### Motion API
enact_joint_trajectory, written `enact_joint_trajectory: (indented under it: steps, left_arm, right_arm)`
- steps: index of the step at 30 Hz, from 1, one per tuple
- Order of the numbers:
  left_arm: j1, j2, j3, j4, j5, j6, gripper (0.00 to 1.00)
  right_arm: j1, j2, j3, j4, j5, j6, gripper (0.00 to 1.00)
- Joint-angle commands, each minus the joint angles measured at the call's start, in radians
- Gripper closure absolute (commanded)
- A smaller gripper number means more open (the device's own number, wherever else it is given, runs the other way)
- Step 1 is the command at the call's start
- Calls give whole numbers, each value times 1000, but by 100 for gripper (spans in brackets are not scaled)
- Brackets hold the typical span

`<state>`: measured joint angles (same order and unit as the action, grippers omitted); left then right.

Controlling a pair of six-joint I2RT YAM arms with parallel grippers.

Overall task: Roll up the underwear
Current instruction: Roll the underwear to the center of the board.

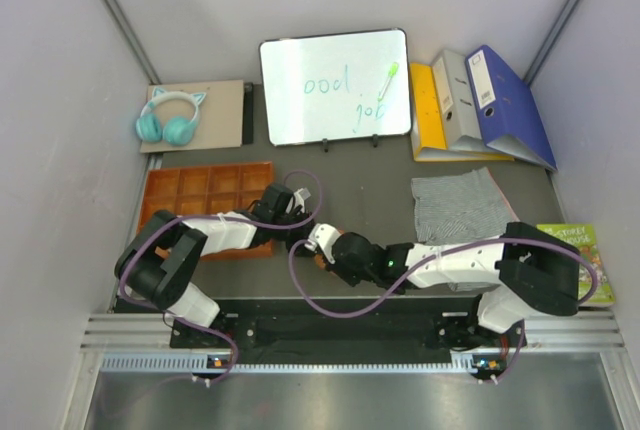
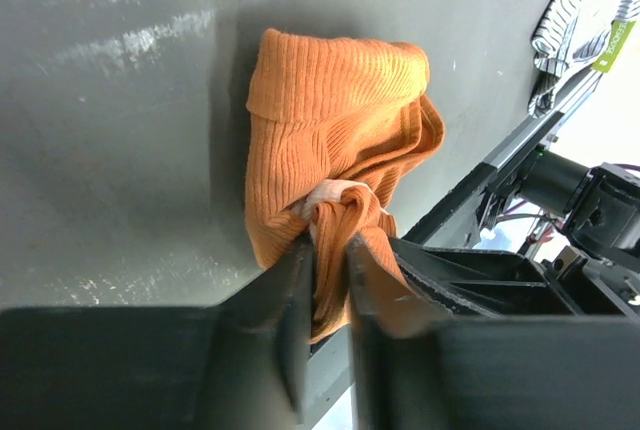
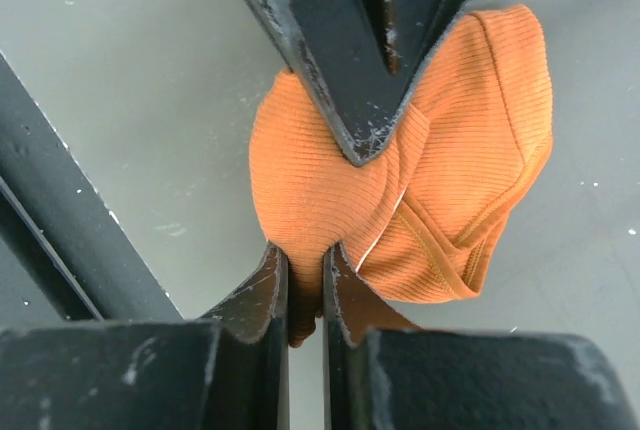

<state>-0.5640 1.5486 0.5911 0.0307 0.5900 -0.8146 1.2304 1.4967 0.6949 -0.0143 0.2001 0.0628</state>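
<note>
The rust-orange briefs [image 2: 335, 120] lie bunched on the dark table between my two grippers; a cream bit of waistband shows at the pinch. My left gripper [image 2: 330, 250] is shut on a fold of them. My right gripper [image 3: 305, 262] is shut on the opposite edge of the briefs [image 3: 480, 140], with the left gripper's fingers [image 3: 350, 60] pressing on the bundle from above. In the top view both grippers meet near the table's front centre and the briefs [image 1: 317, 262] barely show. The striped boxer shorts [image 1: 460, 205] lie flat at the right, apart from both grippers.
An orange compartment tray [image 1: 200, 185] sits under the left arm. Teal headphones [image 1: 170, 118] lie on a board at the back left. A whiteboard [image 1: 335, 85] and binders [image 1: 480, 105] stand at the back. A book [image 1: 588, 250] lies at the right edge.
</note>
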Motion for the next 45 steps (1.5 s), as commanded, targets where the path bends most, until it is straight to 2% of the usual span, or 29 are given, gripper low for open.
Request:
enact_joint_trajectory:
  steps: [1,4,9,16,25,36,45]
  left_arm:
    - [-2,-11,-17,-60,-59,60,61]
    - [12,-90,21,-147,-104,109,45]
    - [36,-188,58,-268,-159,166,34]
    - [39,-225,13,-201,-133,167,31]
    - [39,-210,3,-103,-122,175,28]
    - [39,-101,35,14,-133,196,27]
    - [39,-5,42,130,-85,177,28]
  right_arm:
    - [-8,42,40,22,-82,38,100]
    - [-69,25,40,17,-171,98,100]
    - [-208,-6,43,-13,-372,167,100]
    - [-363,72,55,7,-640,281,100]
    - [-508,189,48,96,-850,416,100]
    - [-612,341,109,54,-955,428,100]
    - [-669,433,167,-15,-995,402,100]
